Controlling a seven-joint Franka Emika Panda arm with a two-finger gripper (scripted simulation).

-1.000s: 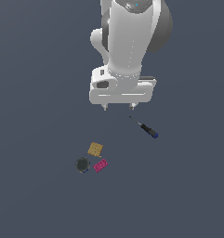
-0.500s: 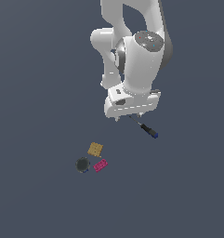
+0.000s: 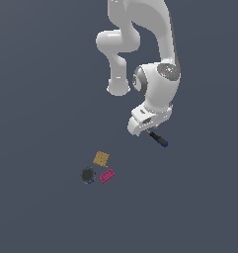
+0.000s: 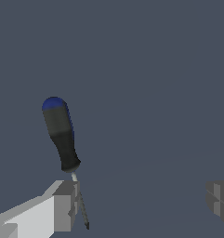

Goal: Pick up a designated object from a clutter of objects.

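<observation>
The screwdriver (image 3: 159,140) lies on the dark floor, with a black handle, a blue end cap and a thin metal shaft. My gripper (image 3: 148,128) is low, right over its shaft end, and the white hand hides the shaft in the exterior view. In the wrist view the screwdriver (image 4: 62,135) lies with its shaft beside one fingertip (image 4: 63,207). The other fingertip (image 4: 218,198) is far off to the side. The gripper (image 4: 141,202) is open and empty. The handle lies outside the gap between the fingers.
The other clutter sits toward the exterior view's lower left: a tan waffle-like square (image 3: 101,158), a magenta studded brick (image 3: 106,175) and a dark round disc (image 3: 87,174). They are well apart from the screwdriver and the arm.
The arm has come down and toward the exterior view's right, from above the screwdriver to right over its shaft end. The objects have not moved.
</observation>
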